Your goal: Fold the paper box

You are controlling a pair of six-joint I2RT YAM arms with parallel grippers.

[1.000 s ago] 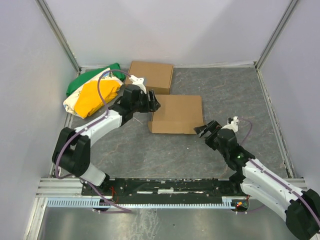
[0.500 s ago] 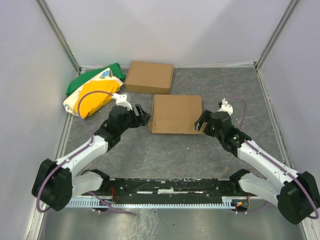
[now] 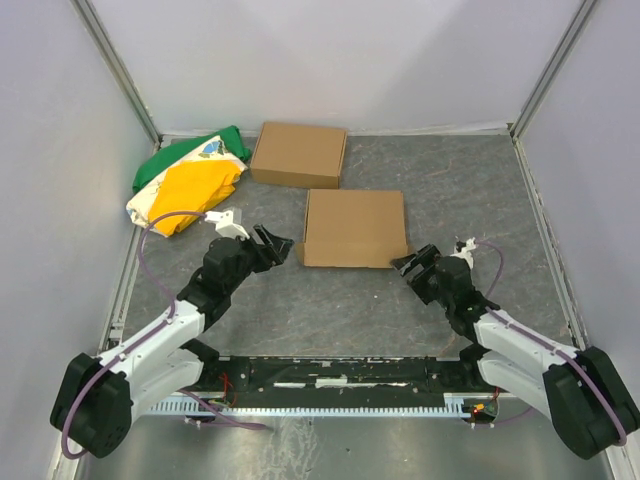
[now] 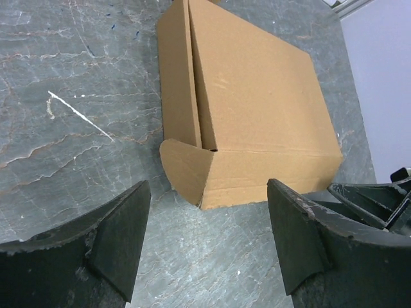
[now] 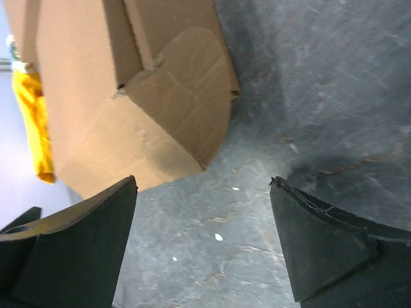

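**Top external view.** The left arm is drawn back toward its base compared with half a second ago. The left gripper has been withdrawn from the near left corner of the plain brown, shallow rectangular cardboard paper box. The right gripper has been lowered just beside the box's near right corner. The paper box is unmoved and lies closed at mid-table on the grey mottled table. A second brown cardboard box is set behind it, and a green, yellow and white bag is at the far left. Both grippers are spread, and nothing is held.

**Left wrist view.** The left gripper is seen wide apart and empty, clear of the paper box. A rounded tab is seen projecting at the box's near corner. Part of the right gripper is cut off at the lower right edge.

**Right wrist view.** The right gripper is seen parted and empty above the table. The paper box is cut off by the upper edge. Its rounded tab is creased and stands slightly out from the wall. A strip of the bag shows at the left. The dark shape in the lower left corner cannot be made out.
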